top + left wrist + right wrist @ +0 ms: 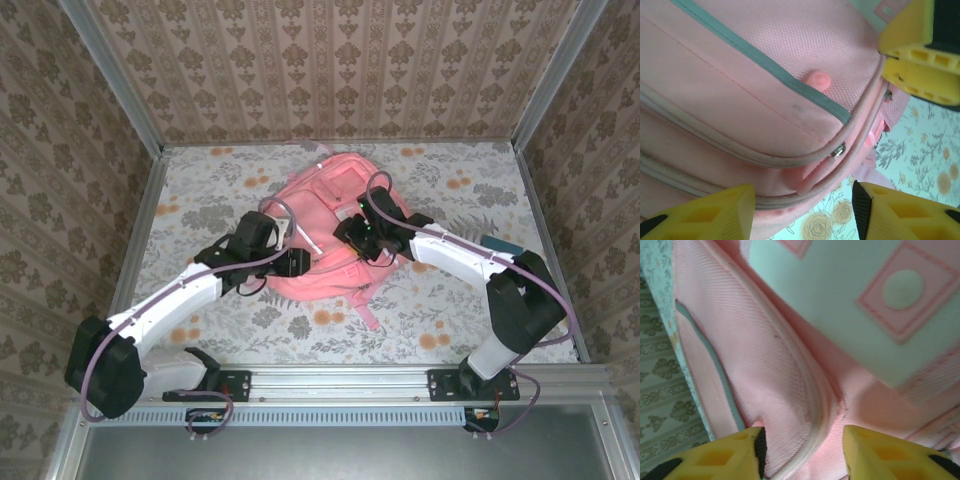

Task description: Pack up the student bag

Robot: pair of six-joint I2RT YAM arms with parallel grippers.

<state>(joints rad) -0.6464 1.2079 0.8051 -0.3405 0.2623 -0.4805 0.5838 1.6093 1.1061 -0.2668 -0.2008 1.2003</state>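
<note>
Student bag point(325, 200), pink and laid flat, is set at the middle of the bench point(200, 190), with one strap point(365, 315) trailed toward the near edge. At its near-left side the left arm point(180, 295) is brought in; its jaws are spread wide, yellow fingers point(705, 215) apart, with a zipped seam and a metal zip pull point(838, 150) seen between them. Slightly farther, the right arm point(460, 255) is placed over the bag's right half; its jaws are also parted, fingers point(890, 455) astride a piped seam, the white patch point(840, 305) beyond. Whether fabric is pinched cannot be told. A dark-blue item point(498, 243) lies near the right edge.
</note>
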